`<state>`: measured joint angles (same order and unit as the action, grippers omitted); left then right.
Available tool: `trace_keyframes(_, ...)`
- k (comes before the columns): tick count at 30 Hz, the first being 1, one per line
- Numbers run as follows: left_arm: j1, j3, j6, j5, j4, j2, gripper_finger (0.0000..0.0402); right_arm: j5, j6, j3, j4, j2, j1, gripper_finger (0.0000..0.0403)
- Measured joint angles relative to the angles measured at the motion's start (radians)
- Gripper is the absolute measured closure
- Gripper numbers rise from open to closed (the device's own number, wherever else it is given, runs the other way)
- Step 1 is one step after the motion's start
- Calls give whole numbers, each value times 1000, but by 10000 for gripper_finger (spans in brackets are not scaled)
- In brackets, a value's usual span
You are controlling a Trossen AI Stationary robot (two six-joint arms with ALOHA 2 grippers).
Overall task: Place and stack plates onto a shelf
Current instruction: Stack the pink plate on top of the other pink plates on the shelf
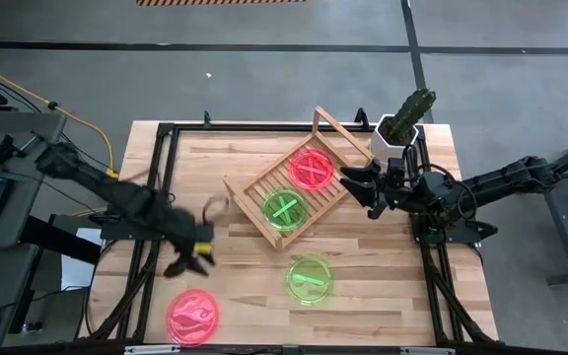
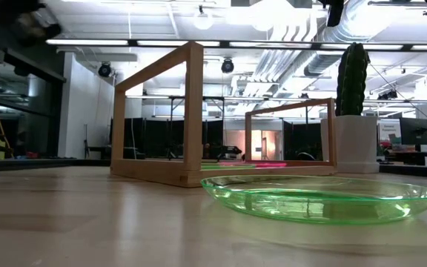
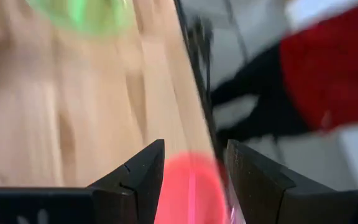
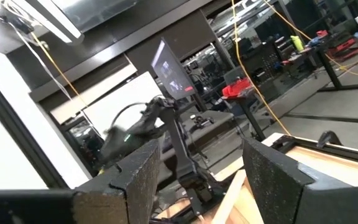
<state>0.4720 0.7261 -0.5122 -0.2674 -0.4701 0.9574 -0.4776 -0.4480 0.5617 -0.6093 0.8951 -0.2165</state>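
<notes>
Left gripper (image 1: 193, 258) open, empty, moving toward pink plate (image 1: 193, 316) at table (image 1: 363, 306) edge; careless grab risks pushing it off. Right gripper (image 1: 356, 184) open, empty, beside rack (image 1: 249, 197).

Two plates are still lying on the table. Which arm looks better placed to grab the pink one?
Left. The left gripper is moving open toward the pink plate near the table's front-left corner. The right gripper sits by the shelf, far across.
</notes>
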Motion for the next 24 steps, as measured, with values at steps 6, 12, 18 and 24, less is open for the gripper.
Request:
trace_keyframes(6,221,0,160,126,4,216,239,-29,0,0,1,0,0,193)
trace_keyframes(12,271,0,218,251,22,403,239,-29,0,0,3,0,0,193)
trace_keyframes(18,271,0,232,138,103,515,239,-29,-32,0,29,0,0,193)
trace_keyframes(24,277,2,235,144,98,570,239,-28,-50,0,67,0,0,193)
